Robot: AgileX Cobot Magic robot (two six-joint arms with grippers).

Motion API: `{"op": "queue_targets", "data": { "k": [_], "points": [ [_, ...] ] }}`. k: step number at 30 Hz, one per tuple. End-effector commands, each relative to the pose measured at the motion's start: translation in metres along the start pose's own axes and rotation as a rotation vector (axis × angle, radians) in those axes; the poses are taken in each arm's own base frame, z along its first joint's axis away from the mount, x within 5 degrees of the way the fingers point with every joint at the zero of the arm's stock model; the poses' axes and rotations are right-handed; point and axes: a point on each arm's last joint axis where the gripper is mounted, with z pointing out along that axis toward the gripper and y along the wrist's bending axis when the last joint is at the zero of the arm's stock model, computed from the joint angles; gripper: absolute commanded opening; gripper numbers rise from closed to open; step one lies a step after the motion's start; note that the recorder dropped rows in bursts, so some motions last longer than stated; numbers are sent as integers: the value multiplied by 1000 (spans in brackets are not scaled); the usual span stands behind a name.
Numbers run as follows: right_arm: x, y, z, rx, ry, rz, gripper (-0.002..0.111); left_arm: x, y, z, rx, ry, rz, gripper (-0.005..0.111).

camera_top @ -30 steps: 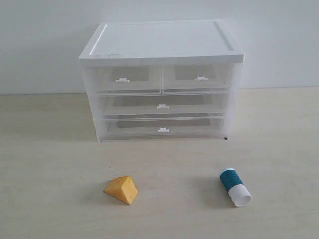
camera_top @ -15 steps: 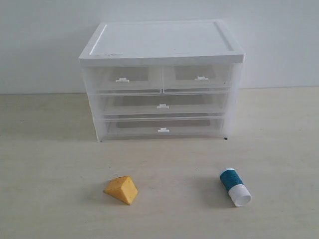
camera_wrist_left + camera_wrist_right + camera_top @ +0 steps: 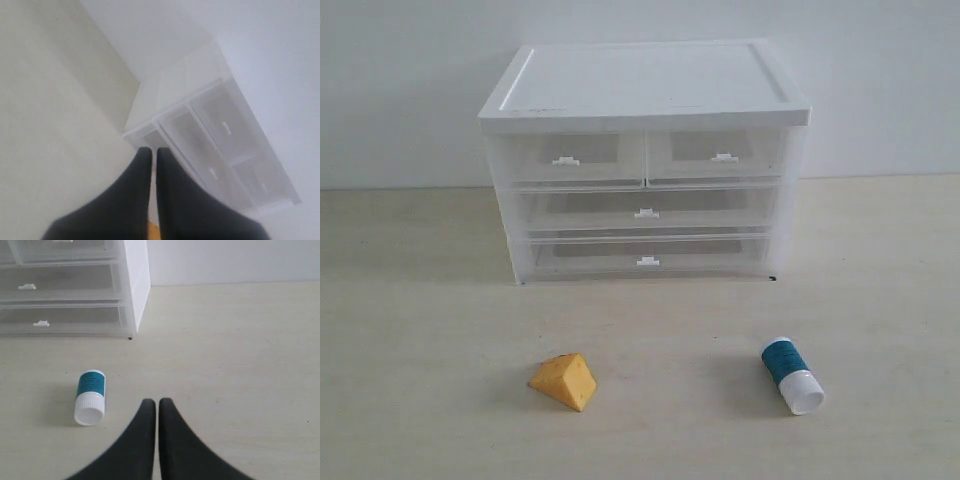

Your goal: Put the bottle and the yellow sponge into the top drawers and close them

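Note:
The bottle (image 3: 791,374) lies on its side at the front right of the table, white cap toward the camera; the right wrist view shows it (image 3: 90,396) too, off to one side of my shut right gripper (image 3: 152,402). The yellow sponge (image 3: 564,380) rests at the front left. In the left wrist view only a sliver of the sponge (image 3: 152,231) shows between the fingers of my shut left gripper (image 3: 150,150). Both top drawers, left (image 3: 570,158) and right (image 3: 718,156), are closed in the white-topped cabinet (image 3: 645,85). Neither gripper appears in the exterior view.
Below the top drawers sit two full-width clear drawers (image 3: 646,213), both closed. The cabinet stands at the back of a pale wooden table (image 3: 420,330), against a white wall.

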Motion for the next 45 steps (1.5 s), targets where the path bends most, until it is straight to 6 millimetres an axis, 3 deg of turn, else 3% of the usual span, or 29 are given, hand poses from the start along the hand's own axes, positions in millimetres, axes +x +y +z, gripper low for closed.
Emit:
{"op": "queue_targets", "data": {
  "k": [1,3,6,8,13,16,19,22,26,32,37,45],
  "points": [
    [-1,0,0,2,-15,-8,0,-12,-8,-1,98,-137,-67,4],
    [-1,0,0,2,-15,-8,0,-26,-22,-5,147,-213,-81,4],
    [-1,0,0,2,-15,-8,0,-54,-72,-10,185,-183,12,4],
    [-1,0,0,2,-11,-8,0,-69,-97,0,163,-128,45,4],
    [-1,0,0,2,-13,-8,0,-84,-125,38,99,44,220,4],
    [-1,0,0,2,-13,-8,0,-80,-134,72,124,221,180,4],
    [-1,0,0,2,-13,-8,0,-72,-145,112,263,398,139,4],
    [-1,0,0,2,-13,-8,0,-63,-137,147,316,500,39,4],
    [-1,0,0,2,-13,-8,0,-43,-108,189,265,644,-35,4],
    [-1,0,0,2,-15,-8,0,-24,-83,232,263,782,-79,4],
    [-1,0,0,2,-15,-8,0,-13,-79,263,284,832,-60,4],
    [-1,0,0,2,-15,-8,0,-6,-92,302,334,844,-18,4]
  ]
}}
